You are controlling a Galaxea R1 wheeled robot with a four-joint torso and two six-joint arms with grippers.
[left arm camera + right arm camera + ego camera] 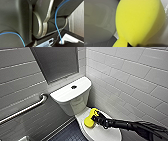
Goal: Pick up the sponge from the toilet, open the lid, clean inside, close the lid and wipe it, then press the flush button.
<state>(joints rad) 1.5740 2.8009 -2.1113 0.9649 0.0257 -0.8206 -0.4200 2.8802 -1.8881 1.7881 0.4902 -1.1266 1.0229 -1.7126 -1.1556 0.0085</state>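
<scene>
The sponge [90,118] is in the right gripper [95,117], whose jaws are closed on it. Its lower end rests on the closed lid [105,133], near the end by the tank. The dark arm reaches in from the right. Behind, the toilet [75,103] has the flush button [73,87] set in its tank top. A metal grab bar [25,109] runs along the grey left wall, white tiles [130,79] cover the right wall, and the floor [67,134] is dark
</scene>
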